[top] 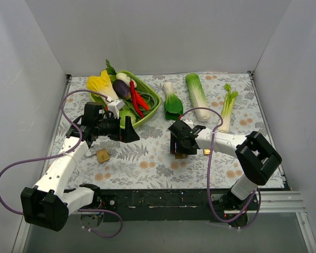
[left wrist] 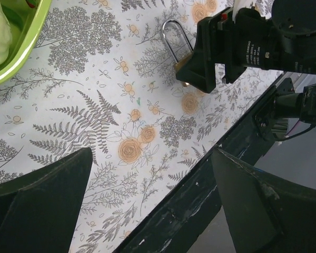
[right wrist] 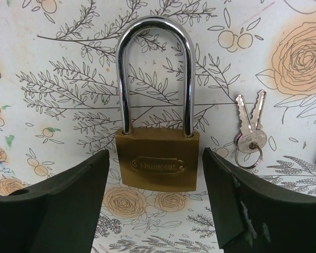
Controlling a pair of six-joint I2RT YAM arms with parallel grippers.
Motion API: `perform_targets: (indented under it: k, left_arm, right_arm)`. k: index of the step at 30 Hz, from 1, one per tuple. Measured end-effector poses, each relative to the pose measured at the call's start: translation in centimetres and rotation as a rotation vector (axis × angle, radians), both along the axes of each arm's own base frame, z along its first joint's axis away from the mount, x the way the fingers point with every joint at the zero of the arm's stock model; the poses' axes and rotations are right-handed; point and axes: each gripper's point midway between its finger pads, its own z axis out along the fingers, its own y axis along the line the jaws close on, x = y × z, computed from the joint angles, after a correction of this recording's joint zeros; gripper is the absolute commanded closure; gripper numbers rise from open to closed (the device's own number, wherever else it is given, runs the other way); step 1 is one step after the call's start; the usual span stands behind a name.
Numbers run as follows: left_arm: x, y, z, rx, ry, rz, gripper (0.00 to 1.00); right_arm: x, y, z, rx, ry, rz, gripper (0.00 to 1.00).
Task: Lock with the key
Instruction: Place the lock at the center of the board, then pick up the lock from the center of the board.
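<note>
Padlock (right wrist: 157, 166), brass, flat on table (right wrist: 52, 52), straddled untouched by right gripper (right wrist: 156, 182), spread, having just let go of its body; keys (right wrist: 250, 132) just beside, unheld; left gripper (left wrist: 147, 179) spread, empty, hovering nearby.

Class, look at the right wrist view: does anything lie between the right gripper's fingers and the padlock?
Nothing visible does. The padlock lies flat between the right gripper's open fingers; the keys lie to its right, outside the gap.

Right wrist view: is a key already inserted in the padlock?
No, both keys lie flat to the right of the padlock, apart from it.
</note>
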Motion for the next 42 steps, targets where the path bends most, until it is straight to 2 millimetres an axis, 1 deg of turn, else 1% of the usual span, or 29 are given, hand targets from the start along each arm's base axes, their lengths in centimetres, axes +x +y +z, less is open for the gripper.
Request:
perform_targets:
  k: [6, 9, 11, 13, 17, 19, 21, 23, 27, 29, 32, 35, 38, 42]
  left_arm:
    - [-0.9, 0.4, 0.0, 0.028, 0.028, -0.067, 0.02]
    - [-1.0, 1.3, -0.6, 0.069, 0.049, -0.097, 0.02]
    - [-0.9, 2.3, -1.1, 0.105, 0.054, -0.112, 0.02]
    - [-0.5, 3.9, -1.6, 0.145, 0.059, -0.107, 0.02]
    - [0.5, 8.4, -2.9, 0.226, 0.073, -0.077, 0.02]
    - [1.0, 10.9, -3.9, 0.256, 0.085, -0.052, 0.02]
    - [1.0, 12.9, -4.9, 0.285, 0.096, -0.053, 0.02]
    - [0.9, 14.2, -5.9, 0.325, 0.085, -0.076, 0.02]
    - [-0.2, 15.1, -8.0, 0.409, 0.032, -0.161, 0.02]
    - [-0.8, 15.3, -9.2, 0.442, 0.011, -0.212, 0.02]
    - [-1.4, 15.8, -11.0, 0.485, -0.020, -0.279, 0.02]
    - [-1.9, 16.0, -12.5, 0.514, -0.052, -0.318, 0.02]
    - [-1.6, 16.2, -13.1, 0.539, -0.099, -0.346, 0.02]
    - [-0.2, 16.6, -13.7, 0.567, -0.148, -0.379, 0.02]
  right_arm:
    - [0.8, 0.6, 1.0, 0.010, -0.033, 0.027, 0.15]
    - [1.7, 0.7, 2.2, 0.021, -0.072, 0.048, 0.13]
    - [2.5, 0.8, 3.3, 0.031, -0.106, 0.064, 0.10]
    - [3.0, 0.9, 4.5, 0.043, -0.141, 0.090, 0.07]
    - [4.3, 1.4, 7.3, 0.073, -0.235, 0.171, 0.05]
    - [4.9, 2.0, 9.0, 0.093, -0.296, 0.231, 0.04]
    - [5.6, 2.6, 11.1, 0.111, -0.370, 0.301, 0.04]
    - [6.4, 3.2, 13.2, 0.124, -0.443, 0.349, 0.02]
    - [7.8, 3.4, 16.4, 0.108, -0.530, 0.422, 0.02]
    - [8.6, 3.0, 17.6, 0.109, -0.554, 0.453, 0.02]
    - [9.3, 1.8, 18.4, 0.107, -0.550, 0.491, 0.02]
    - [9.1, 1.2, 18.9, 0.122, -0.519, 0.533, 0.02]
    - [8.6, 1.2, 19.5, 0.153, -0.493, 0.573, 0.02]
    - [8.2, 1.3, 20.3, 0.207, -0.462, 0.606, 0.02]
